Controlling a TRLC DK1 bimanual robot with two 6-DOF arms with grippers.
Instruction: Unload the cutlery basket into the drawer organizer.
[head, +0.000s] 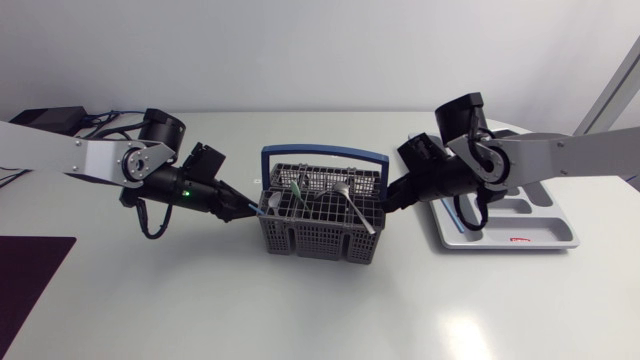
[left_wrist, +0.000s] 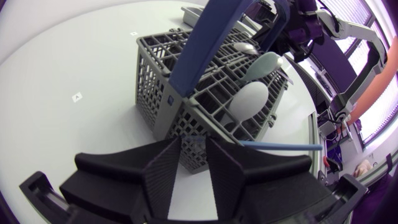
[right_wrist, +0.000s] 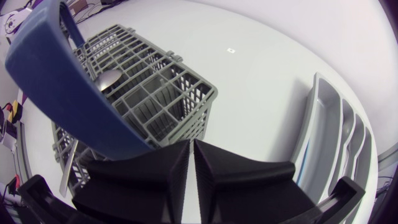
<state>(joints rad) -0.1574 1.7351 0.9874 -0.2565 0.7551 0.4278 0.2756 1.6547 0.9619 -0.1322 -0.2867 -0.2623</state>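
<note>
Two pincers, one on each side of the single cutlery basket (head: 320, 238), which sits mid-desk (head: 300, 310) with its one blue handle (head: 322, 154) arched over the top. One drawer organizer (head: 560, 240) lies off to the right, well apart from the basket and partly under the right arm.

Three spoon bowls show in the left wrist view: a white spoon (left_wrist: 250, 102) nearest, a pale green spoon (left_wrist: 266, 62) behind it, and a metal spoon (left_wrist: 245, 46) further back. The first two stand in the basket's compartments; the metal one lies across the top. One thin light-blue handle (left_wrist: 283, 147) pokes out of the basket's near side and runs just above one finger.

The left pincer (head: 252, 208) sits right at the basket's left wall. Its fingers are parted by a narrow gap and the basket's corner shows through it. No grip on anything that I can make out.

The right pincer (head: 392, 196) hangs at the basket's right wall, just beside the blue handle. Its fingers are pressed almost together, only a slit between them, with nothing held. The organizer lies off to its side.
</note>
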